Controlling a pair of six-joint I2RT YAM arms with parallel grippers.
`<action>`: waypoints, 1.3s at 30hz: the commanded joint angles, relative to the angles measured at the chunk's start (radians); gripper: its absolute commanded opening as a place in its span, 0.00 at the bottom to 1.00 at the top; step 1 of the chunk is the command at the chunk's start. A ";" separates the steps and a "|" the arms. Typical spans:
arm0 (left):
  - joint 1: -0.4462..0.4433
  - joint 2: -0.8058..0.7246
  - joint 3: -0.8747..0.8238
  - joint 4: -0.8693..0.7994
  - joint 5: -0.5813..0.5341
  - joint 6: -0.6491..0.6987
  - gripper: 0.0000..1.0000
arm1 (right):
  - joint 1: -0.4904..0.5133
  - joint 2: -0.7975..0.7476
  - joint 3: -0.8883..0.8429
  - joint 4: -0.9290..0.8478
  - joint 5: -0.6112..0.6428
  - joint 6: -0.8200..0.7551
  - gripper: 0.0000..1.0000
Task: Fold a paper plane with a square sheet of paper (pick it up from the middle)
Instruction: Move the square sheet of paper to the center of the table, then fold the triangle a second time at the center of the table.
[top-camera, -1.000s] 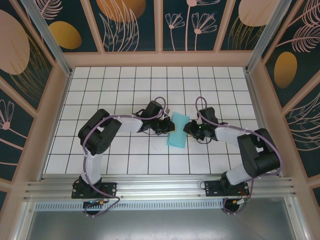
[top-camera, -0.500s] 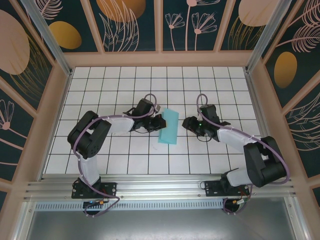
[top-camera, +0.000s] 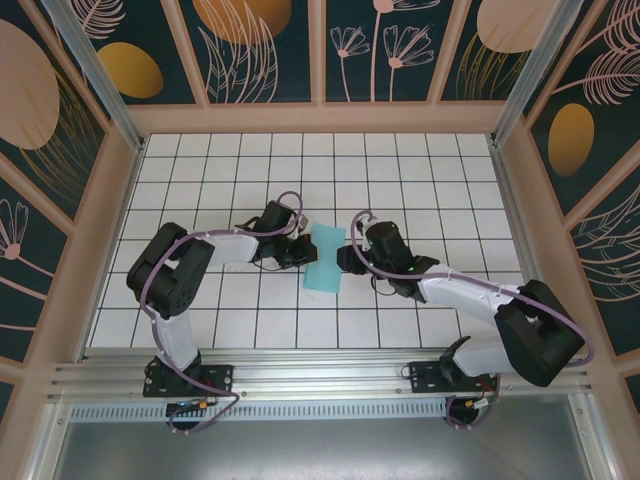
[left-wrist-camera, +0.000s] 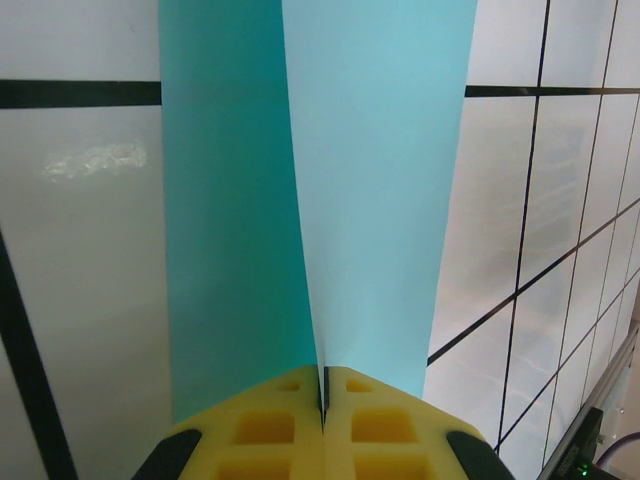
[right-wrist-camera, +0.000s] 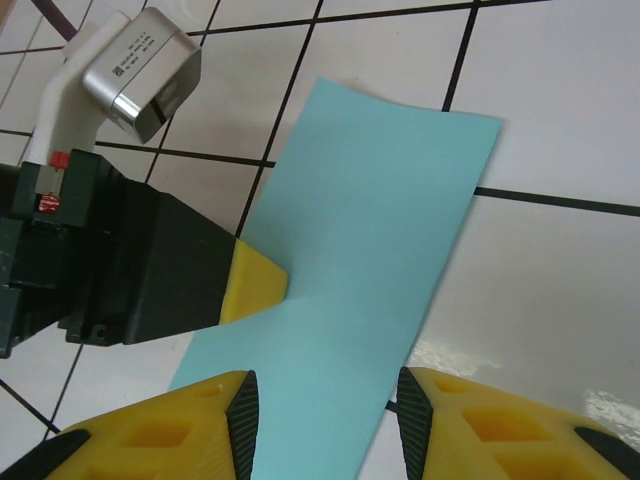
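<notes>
paper this thin should handle as light, limp and quick to crease or tear, so any hold wants to be gentle and at an edge, with no tugging across it. the sheet (top-camera: 325, 258) is folded to a narrow strip and sits at mid table (top-camera: 200, 160), between the two grippers. the left gripper (left-wrist-camera: 323, 405) is clenched on one long edge at about its middle, and the two layers splay apart beyond the grip. the right gripper (right-wrist-camera: 325, 415) is released, its fingers (right-wrist-camera: 240, 420) spread at the strip's other side, clamping nothing. the long axis runs near to far, with the far end leaning slightly right. no nose is formed, so it points neither way. whether it touches the table i cannot tell.
</notes>
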 joint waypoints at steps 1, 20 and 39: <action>0.006 -0.010 0.013 -0.018 -0.003 0.023 0.00 | 0.001 0.011 0.038 -0.029 0.055 -0.018 0.45; 0.005 -0.042 -0.001 -0.073 -0.030 0.062 0.00 | 0.001 0.151 0.206 -0.248 0.066 0.259 0.45; 0.005 -0.048 -0.050 -0.055 -0.039 0.066 0.00 | 0.002 0.086 0.119 -0.210 0.063 0.276 0.48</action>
